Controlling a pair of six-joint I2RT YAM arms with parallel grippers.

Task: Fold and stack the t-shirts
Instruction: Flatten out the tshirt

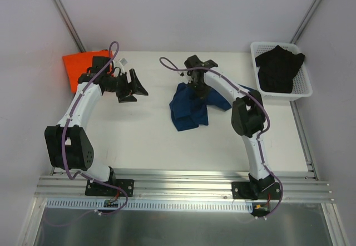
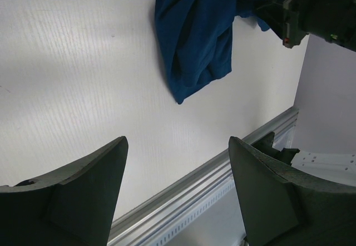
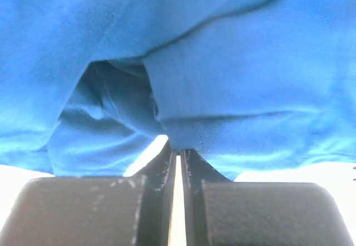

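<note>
Since your R gripper is clamped on just a thin fold of the navy shirt, bunched mid-frame on the desk, cloth could slip out w/ a fast lift. L gripper gapes wide, empty; orange shirt upper left.

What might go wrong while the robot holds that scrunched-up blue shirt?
The right gripper pinches only a thin bit of the crumpled blue cloth t-shirt, so it might slip out. The shirt is bunched up, so it may fold crooked. The left gripper is open and holds nothing, so the loose side could drag.
</note>
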